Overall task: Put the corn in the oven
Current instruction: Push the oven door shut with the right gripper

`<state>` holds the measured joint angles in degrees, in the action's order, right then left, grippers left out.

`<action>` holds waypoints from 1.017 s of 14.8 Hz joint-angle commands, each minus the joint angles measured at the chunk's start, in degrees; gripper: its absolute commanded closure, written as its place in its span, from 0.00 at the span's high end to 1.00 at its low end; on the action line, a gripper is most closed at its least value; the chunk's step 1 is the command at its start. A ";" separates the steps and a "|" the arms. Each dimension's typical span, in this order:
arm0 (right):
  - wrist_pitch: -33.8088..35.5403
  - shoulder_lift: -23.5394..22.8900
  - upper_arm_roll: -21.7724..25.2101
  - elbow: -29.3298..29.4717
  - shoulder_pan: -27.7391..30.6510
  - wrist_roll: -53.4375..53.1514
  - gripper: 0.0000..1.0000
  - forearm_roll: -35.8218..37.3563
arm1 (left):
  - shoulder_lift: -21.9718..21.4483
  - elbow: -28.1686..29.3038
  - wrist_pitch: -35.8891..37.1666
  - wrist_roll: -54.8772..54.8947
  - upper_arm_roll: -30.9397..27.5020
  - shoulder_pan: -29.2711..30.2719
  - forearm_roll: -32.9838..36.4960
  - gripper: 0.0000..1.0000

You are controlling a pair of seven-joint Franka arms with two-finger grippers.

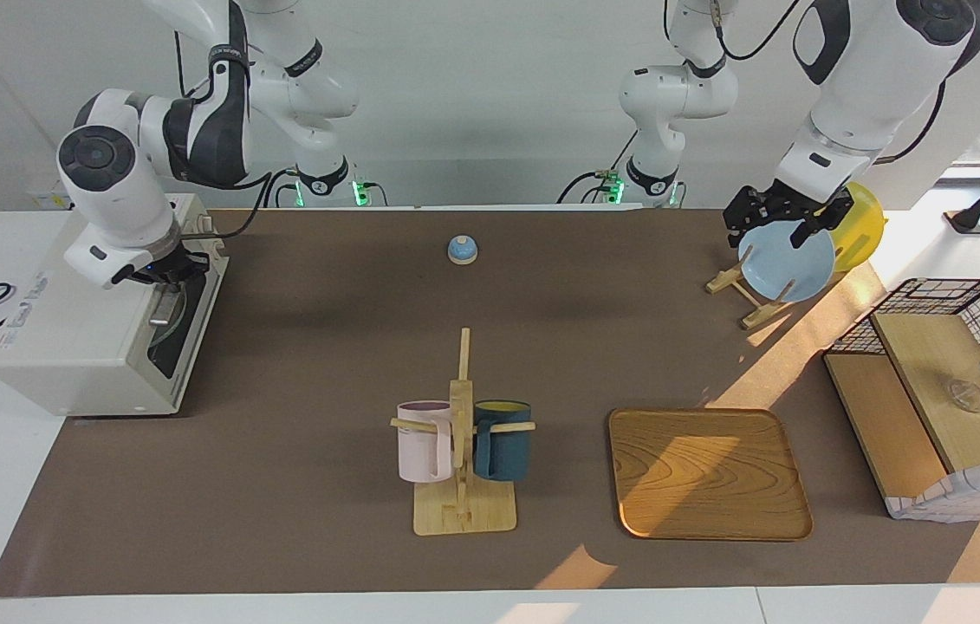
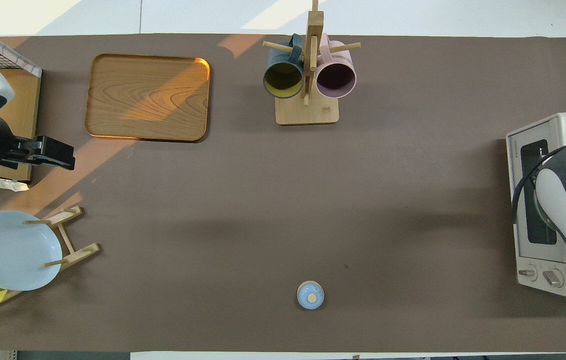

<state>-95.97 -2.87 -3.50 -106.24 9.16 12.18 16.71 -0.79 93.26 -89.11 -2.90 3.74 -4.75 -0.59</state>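
The off-white toaster oven stands at the right arm's end of the table, and it also shows in the overhead view. Its dark-glass door looks shut. My right gripper is at the top edge of the door, by the handle; in the overhead view the arm hides it. My left gripper hangs high by the edge of the wire basket, with nothing seen in it; it also shows in the overhead view. The corn is not in view.
A wooden rack holds the blue plate and a yellow plate. A wire basket with wooden shelves, a wooden tray, a mug tree with a pink and a dark blue mug, and a small blue bell stand on the brown mat.
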 commanded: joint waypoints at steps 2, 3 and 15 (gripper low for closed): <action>9.20 -0.91 -0.45 11.30 0.33 0.91 0.32 -6.67 | -1.23 0.96 0.52 -0.44 0.30 0.70 -0.38 1.00; 10.44 -0.47 -0.46 12.88 0.33 0.91 0.37 -8.26 | -1.23 0.96 0.52 -0.44 0.30 0.70 -0.47 1.00; 13.26 -0.20 -0.63 19.49 -3.27 -4.18 1.00 -15.75 | -1.23 0.96 0.52 -0.44 0.30 0.70 -0.38 1.00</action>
<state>-84.07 -2.03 -4.03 -88.60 6.65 9.83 2.35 -0.79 93.26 -89.11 -2.90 3.74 -4.75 -0.59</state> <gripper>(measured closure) 0.000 0.000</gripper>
